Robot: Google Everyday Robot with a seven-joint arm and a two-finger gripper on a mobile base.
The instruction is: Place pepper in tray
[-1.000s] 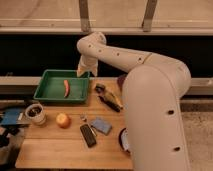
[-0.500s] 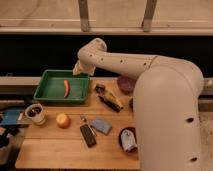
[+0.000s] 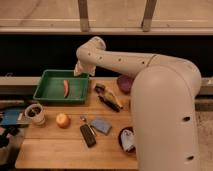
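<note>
Comparing this moment with the second before it, we find that the pepper [image 3: 65, 87] has not moved. It lies on the flat bottom of the green tray [image 3: 60, 99], left of centre in the frame, about midway across the tray and clear of its walls.

What has changed is the arm [image 3: 130, 62]. A second ago its big link stood at much the same angle at the right of the frame. It still stretches in a long sweep from the lower right up to the upper middle. The gripper [image 3: 80, 70] has drifted only a little to the left, and it hangs at the tray's far right corner, over the rim rather than down inside. We read the gripper as open and empty, since the pepper lies apart from it, lower and to the left, and nothing shows between its fingers.

For the task, we judge that the placing itself is still to come: the pepper is in the tray but not yet grasped. What remains is likely first to reach down and grasp the pepper. The gripper hangs well above the rim, but a careless reach could nudge the tray on the counter [image 3: 60, 150].

The orange fruit [image 3: 62, 120] in front of the tray and the purple bowl [image 3: 125, 82] to its right sit where they were.
</note>
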